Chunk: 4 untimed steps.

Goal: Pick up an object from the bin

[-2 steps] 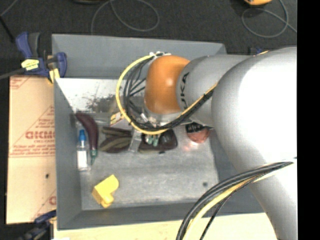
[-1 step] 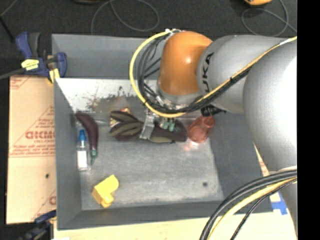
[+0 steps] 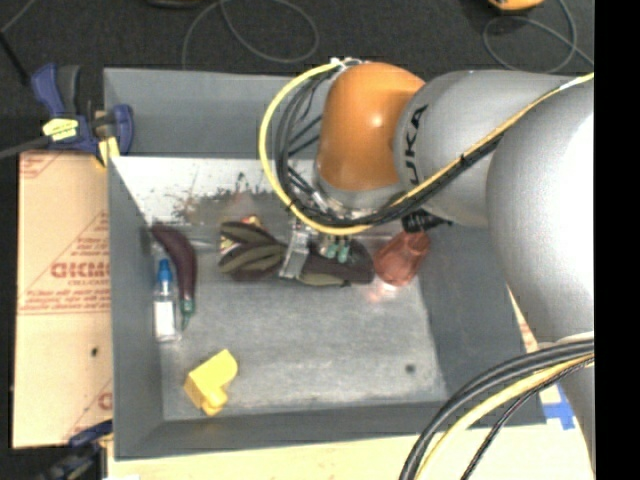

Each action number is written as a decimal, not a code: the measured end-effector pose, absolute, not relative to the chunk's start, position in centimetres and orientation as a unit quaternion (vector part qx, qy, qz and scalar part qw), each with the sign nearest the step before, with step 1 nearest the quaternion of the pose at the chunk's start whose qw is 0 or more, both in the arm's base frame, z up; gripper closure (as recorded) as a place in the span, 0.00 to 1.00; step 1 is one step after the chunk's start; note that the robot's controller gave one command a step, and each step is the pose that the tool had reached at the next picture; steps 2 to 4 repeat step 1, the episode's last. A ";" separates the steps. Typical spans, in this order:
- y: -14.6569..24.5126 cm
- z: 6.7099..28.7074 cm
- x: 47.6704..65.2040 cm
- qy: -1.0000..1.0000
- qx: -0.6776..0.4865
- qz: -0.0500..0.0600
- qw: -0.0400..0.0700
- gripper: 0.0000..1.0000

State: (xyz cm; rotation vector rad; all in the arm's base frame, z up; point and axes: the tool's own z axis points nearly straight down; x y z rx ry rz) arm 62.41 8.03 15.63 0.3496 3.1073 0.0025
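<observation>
My gripper (image 3: 300, 252) is low in the back middle of the bin, mostly hidden under the arm's wrist. It sits right over a dark brown and olive striped, floppy thing (image 3: 250, 249) that stretches left from beneath it. Whether it touches that thing I cannot tell. A reddish-brown cup-like thing (image 3: 402, 258) lies just to the gripper's right, partly covered by the arm.
At the bin's left lie a dark purple aubergine-shaped thing (image 3: 179, 259) and a small clear bottle with a blue cap (image 3: 164, 300). A yellow block (image 3: 212, 379) rests near the front left corner. The arm covers the bin's back right part.
</observation>
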 end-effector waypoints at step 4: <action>7.9 18.8 62.0 0.994 0.114 0.000 0.002 1.00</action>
